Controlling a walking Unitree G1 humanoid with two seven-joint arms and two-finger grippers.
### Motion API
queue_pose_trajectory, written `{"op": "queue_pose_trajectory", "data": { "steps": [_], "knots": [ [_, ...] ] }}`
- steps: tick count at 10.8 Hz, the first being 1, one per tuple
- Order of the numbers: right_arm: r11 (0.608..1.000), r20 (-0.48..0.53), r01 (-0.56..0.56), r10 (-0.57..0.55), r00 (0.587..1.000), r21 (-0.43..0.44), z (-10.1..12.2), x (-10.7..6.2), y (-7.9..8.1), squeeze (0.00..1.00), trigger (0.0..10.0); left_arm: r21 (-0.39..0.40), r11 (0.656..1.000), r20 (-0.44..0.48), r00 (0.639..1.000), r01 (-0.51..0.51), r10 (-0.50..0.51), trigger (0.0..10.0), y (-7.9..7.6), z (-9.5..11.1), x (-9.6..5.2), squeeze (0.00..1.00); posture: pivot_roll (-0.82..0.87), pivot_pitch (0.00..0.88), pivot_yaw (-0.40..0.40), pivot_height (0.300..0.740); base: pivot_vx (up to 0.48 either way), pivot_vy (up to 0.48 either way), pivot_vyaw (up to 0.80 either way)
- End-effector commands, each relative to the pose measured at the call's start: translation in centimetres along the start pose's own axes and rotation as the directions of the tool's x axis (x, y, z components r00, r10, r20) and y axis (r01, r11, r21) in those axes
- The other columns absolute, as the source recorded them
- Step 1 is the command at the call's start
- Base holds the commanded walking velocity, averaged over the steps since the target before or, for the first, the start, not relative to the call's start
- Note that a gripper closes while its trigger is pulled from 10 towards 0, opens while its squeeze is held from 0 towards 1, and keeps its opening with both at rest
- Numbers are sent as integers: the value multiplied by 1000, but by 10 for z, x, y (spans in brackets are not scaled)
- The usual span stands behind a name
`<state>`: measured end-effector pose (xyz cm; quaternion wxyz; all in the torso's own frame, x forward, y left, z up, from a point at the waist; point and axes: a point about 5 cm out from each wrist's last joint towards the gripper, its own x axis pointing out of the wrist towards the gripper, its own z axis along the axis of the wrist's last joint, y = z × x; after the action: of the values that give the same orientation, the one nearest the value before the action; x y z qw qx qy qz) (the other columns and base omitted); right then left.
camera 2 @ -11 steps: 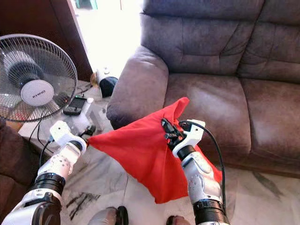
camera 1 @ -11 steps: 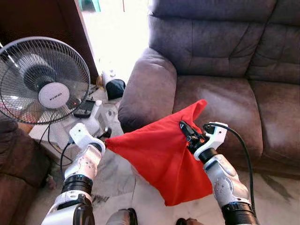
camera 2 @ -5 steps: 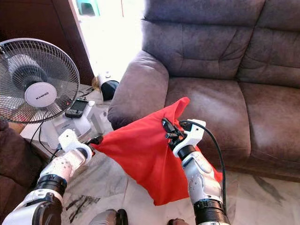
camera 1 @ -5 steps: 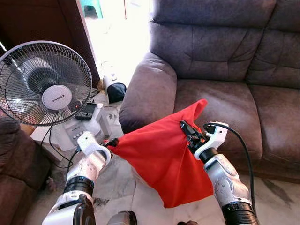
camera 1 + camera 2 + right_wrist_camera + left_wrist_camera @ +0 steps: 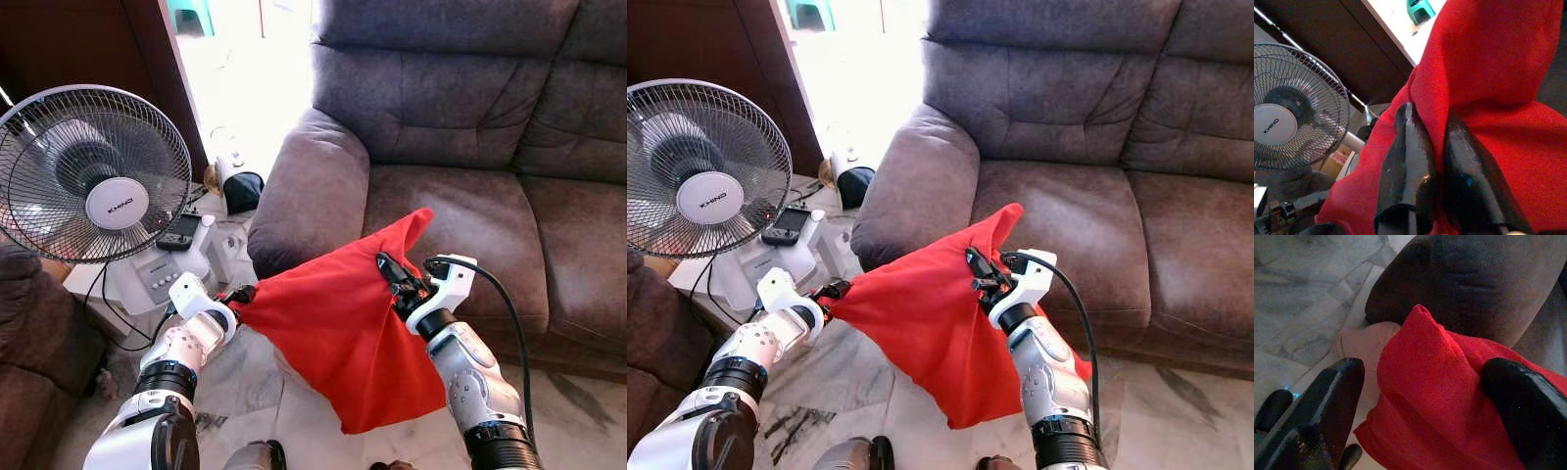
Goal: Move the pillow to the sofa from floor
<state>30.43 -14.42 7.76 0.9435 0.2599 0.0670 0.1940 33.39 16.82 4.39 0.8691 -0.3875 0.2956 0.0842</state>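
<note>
Item: red pillow [image 5: 343, 333], soft, limp cover, off the floor, held in the air between both grippers, just in front of the brown sofa [image 5: 460, 127], near its left armrest [image 5: 309, 186]; lower corner sags toward the marble floor [image 5: 250, 392]. Right gripper [image 5: 392, 277]: fingers pressed together on a fold of pillow fabric near its top corner; wrist view shows cloth pinched between the two black fingers [image 5: 1410, 147]. Left gripper [image 5: 238, 294]: at pillow's left corner; wrist view shows fingers [image 5: 1327, 396] spread either side of the red corner w/ gaps, so not clamped, more cradling than gripping. Nearby: standing fan [image 5: 93, 171] on robot's left, small white table [image 5: 157, 274] w/ a phone-like item, cable on floor. Status (judged): pick-up from floor done, pillow at about seat height; carry approx. complete. Left to do: reach fwd over seat cushion [image 5: 460, 225], lower pillow onto it, let go, pull arms back. Risk: weight hangs mostly on right pinch; could slip or swing.
</note>
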Motion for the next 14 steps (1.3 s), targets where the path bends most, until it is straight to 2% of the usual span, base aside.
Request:
{"op": "queue_pose_trajectory", "data": {
  "steps": [1,3,5,6,7,8,14],
  "knots": [
    [995,118,-81,88,989,-64,30,10,18,0,10000,-15,1000,-24,1000,-6,5,10000,3,-3,1,0,48,70,31,740,0,0,0],
    [995,132,-81,89,987,-63,35,8,16,0,10000,-80,997,-7,1000,11,-12,10000,3,-3,3,0,39,70,30,740,0,0,0],
    [996,130,-70,78,988,-63,34,7,12,0,10000,-28,1000,-10,1000,-3,3,10000,6,-5,3,0,38,72,27,740,0,0,0],
    [995,132,-77,84,988,-60,34,7,14,0,10000,-48,999,-7,1000,14,-14,10000,6,-6,4,0,38,72,27,740,0,0,0],
    [995,138,-88,95,986,-57,36,8,17,0,10000,-98,995,-4,999,36,-37,9294,6,-7,4,0,36,73,27,740,0,0,0],
    [994,142,-88,96,985,-58,37,8,16,0,10000,-103,994,-16,999,46,-48,0,6,-7,5,0,33,76,26,740,0,0,0],
    [995,159,-83,92,983,-62,43,7,15,0,10000,-104,993,-44,998,48,-52,0,9,-11,5,0,26,78,27,740,0,0,0]
  ]
}}
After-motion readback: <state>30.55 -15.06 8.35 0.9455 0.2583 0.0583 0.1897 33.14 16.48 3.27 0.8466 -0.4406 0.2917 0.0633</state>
